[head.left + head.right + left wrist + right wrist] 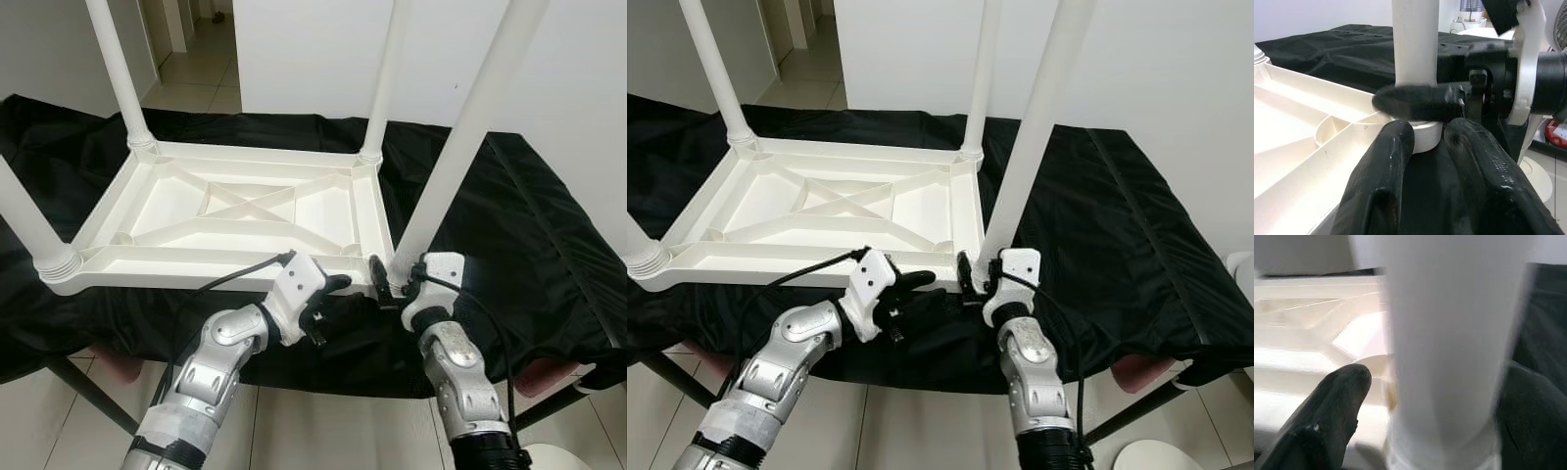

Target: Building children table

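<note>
Both tools (389, 284) at table leg (460, 147).

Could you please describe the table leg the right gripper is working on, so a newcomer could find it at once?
An upturned white table top lies on black cloth, four legs pointing up. This leg stands at the near right corner. Unlike the others, the right gripper's open fingers stand around its base.
</note>
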